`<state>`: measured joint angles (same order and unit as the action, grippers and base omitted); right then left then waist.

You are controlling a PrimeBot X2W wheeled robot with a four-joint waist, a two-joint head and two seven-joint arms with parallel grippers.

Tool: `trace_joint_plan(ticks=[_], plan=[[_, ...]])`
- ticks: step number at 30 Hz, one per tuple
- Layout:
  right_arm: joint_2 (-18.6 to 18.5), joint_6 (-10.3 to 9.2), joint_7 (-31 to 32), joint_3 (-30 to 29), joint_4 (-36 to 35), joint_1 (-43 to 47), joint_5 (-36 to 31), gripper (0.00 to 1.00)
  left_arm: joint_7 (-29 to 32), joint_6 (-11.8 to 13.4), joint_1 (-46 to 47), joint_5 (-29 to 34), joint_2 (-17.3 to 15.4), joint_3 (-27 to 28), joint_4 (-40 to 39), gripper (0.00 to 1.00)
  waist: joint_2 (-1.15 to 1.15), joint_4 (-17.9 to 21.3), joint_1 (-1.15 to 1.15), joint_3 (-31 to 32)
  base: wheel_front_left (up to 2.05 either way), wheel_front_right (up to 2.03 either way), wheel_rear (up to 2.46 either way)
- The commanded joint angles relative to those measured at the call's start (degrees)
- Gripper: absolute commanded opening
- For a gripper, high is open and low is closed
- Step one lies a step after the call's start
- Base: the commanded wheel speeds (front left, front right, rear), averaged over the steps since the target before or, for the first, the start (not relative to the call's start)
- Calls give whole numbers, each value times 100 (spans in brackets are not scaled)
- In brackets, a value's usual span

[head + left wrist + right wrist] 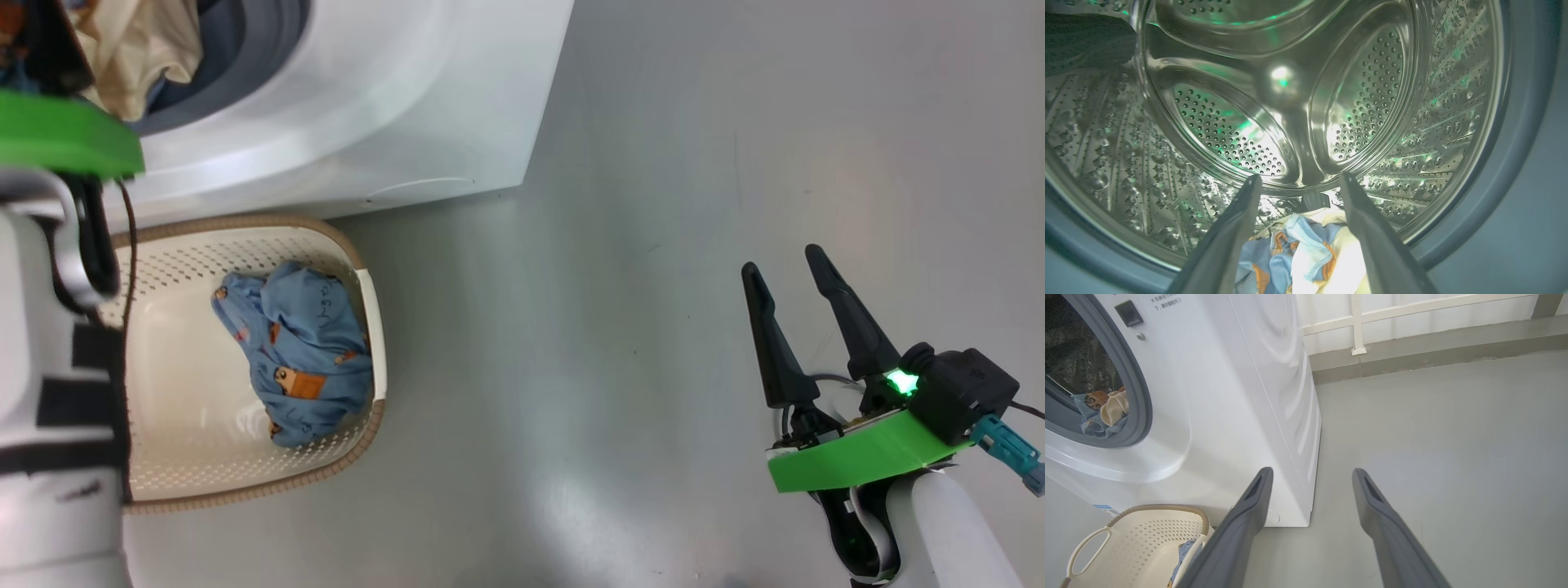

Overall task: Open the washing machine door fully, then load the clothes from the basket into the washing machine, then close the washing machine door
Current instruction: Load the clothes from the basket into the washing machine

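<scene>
A: Between the two long dark fingers of the left gripper (pixel 1300 177), what lies there?

B: A crumpled bundle of cream cloth with light blue and orange-brown parts (pixel 1306 253). It sits low between the fingers, near their base, at the front edge of the perforated steel drum (pixel 1229 134). The jaws are spread wide and released. Whether the cloth touches them I cannot tell.

A: And the right gripper (pixel 782 261)?

B: It hangs over bare grey floor (pixel 637 327), jaws parted, nothing between them. Left of its fingers stands the big white front-loading washing machine (pixel 1241 396). Its grey rubber gasket (pixel 1143 404) is uncovered, and the bundle rests in the mouth.

A: The basket?

B: The small cream perforated plastic basket with a brown woven-look rim (pixel 245 220) sits just before the machine, well left of the right jaws. A light blue garment with orange-brown patches (pixel 298 351) lies in it.
</scene>
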<state>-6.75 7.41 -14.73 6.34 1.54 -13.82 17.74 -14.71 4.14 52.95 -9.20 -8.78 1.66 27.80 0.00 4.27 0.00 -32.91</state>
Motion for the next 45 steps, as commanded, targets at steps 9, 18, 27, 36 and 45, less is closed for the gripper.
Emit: trace_joint_plan(ticks=[9,18,27,36,45], plan=[[81,8,-27,164,-140,197,44,100,-29,-92,-1312,36,-42,336,-1016,100,0,-68,0,188,0,0,0],[54,8,-27,201,-139,236,60,100,-29,-45,-2582,111,163,456,-1716,100,0,-44,0,271,0,0,0],[52,8,-27,253,-115,257,39,100,-29,74,-3651,52,389,523,-2276,100,0,-66,0,348,0,0,0],[21,8,-27,305,-129,270,42,100,-29,266,-4413,-48,510,656,-2672,100,0,-37,0,388,0,0,0],[-8,8,-27,342,-122,234,50,100,-29,369,-4800,-136,560,658,-2811,100,0,-44,0,359,0,0,0]])
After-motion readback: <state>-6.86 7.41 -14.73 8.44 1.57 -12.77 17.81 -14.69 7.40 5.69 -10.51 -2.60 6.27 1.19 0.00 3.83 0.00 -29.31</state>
